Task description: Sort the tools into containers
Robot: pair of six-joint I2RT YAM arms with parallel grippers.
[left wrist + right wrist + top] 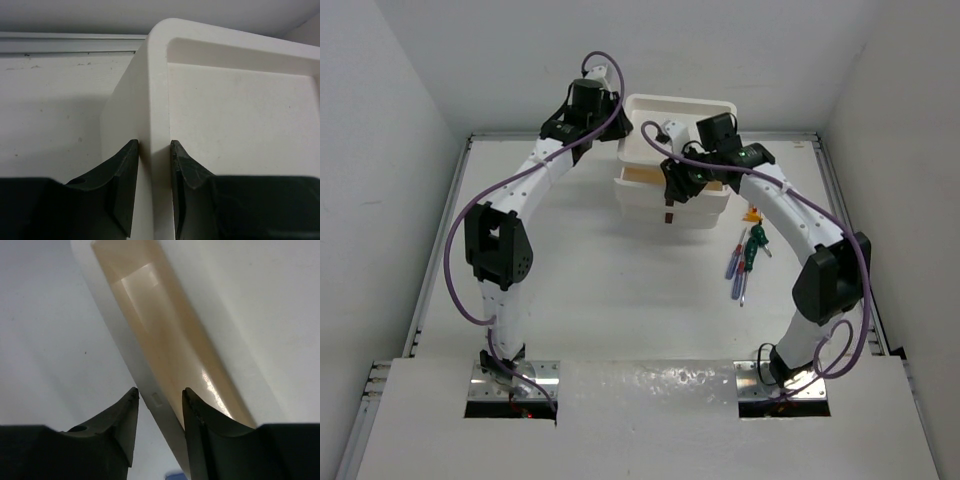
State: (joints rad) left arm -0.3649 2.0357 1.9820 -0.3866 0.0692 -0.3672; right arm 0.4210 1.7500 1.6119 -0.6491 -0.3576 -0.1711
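Tools [745,252] are all out on the table [620,300] in a little cluster just right of the white drawer unit [685,100], so sorting-wise we'd call it barely started: nothing we can see has gone into a drawer yet.

What does look under way is the setup. The left gripper [154,145] is pinched tight on the left rim [157,75] of the unit's tray-like top, which we'd guess is there to keep the unit steady. The right gripper [160,392] has its jaws on either side of the front wall of the top drawer [137,365]. That drawer sits partly pulled out, with its beige inside showing. The jaws aren't actually clamped on that wall, just straddling it.

Counting time:
- one drawer unit, with one drawer open and two dark handles [667,215] visible from above
- green-handled screwdrivers [756,240]: looks like two
- blue-purple ones [733,262]: looks like two
- one orange-yellow piece [752,213], lying nearest the unit

The tools are tiny and overlap in the overhead view, so take those twos with a pinch of salt. That puts roughly five items left to pick up and drop in.
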